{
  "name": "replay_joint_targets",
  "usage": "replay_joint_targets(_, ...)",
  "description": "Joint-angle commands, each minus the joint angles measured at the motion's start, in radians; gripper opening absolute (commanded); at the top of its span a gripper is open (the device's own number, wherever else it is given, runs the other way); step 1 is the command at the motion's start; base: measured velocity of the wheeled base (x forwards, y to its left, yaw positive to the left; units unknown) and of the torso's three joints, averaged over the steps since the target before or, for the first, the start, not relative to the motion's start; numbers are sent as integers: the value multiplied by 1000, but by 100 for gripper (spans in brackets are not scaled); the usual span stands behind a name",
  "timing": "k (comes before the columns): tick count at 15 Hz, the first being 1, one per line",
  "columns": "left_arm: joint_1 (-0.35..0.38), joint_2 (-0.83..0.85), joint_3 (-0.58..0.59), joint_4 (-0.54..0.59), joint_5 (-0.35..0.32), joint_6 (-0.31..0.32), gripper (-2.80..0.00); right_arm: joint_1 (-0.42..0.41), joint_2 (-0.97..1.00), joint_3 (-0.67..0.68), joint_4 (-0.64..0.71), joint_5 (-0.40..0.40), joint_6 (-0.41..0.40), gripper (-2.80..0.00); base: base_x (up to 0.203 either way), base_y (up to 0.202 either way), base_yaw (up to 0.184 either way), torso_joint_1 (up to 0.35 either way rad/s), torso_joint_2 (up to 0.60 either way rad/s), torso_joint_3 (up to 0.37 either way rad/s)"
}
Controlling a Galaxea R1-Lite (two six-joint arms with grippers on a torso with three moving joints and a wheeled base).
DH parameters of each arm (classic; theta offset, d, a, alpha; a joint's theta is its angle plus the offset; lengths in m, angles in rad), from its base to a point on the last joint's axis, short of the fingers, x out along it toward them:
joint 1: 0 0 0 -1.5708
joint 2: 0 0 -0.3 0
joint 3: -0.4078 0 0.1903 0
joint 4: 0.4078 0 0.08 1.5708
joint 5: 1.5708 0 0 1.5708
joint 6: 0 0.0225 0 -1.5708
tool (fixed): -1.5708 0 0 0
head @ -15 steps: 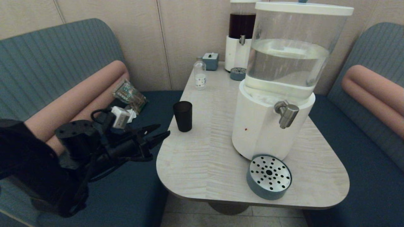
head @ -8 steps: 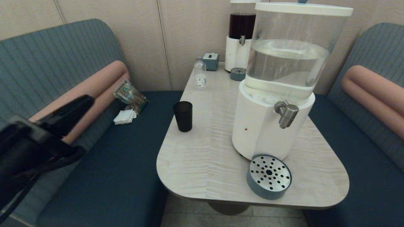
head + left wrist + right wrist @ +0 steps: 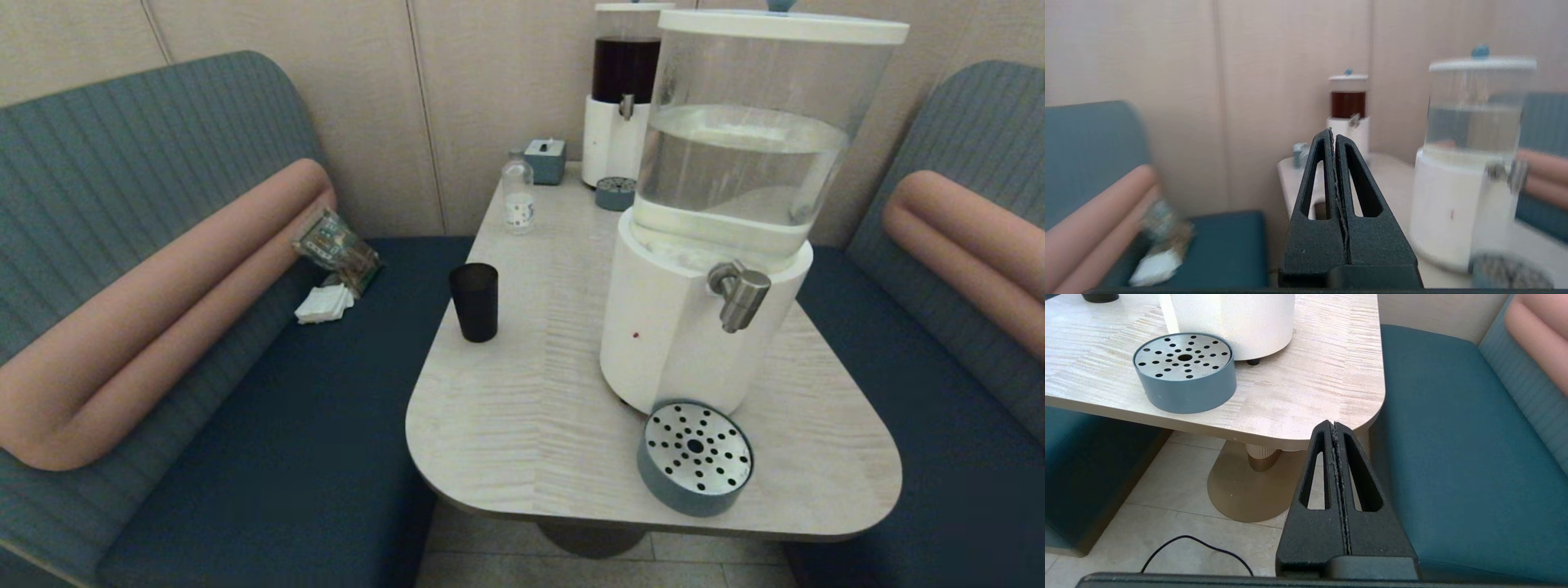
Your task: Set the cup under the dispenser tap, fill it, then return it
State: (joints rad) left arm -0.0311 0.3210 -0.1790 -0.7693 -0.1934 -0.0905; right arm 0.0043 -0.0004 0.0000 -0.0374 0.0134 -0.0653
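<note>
The left gripper [image 3: 1334, 134] (fingers pressed together, gripping nothing) is hanging well short of the cup [image 3: 473, 301]; the right gripper [image 3: 1334, 426] is sitting closed in front of the table's near edge.

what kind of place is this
Probably a cafe or restaurant booth: a table set between padded bench seats, carrying a self-serve water dispenser, a second dispenser of dark drink, and a cup.
</note>
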Motion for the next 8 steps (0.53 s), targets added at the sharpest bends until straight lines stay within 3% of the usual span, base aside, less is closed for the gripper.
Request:
replay_joint_targets(1,15,-281,25,228,7,27,-280,0,-1,14,-1,0,-1,-280,0,0,0,0,0,0)
replay_joint_targets(4,31,-324,180,483,79,146,-280,0,-1,14,-1,0,-1,-280,0,0,0,0,0,0)
replay_joint_targets(6,35,-320,179,681,154,216,-280,0,-1,14,-1,0,-1,-280,0,0,0,0,0,0)
replay_joint_targets(8,35,-320,175,822,173,222,-280,0,-1,14,-1,0,-1,-280,0,0,0,0,0,0)
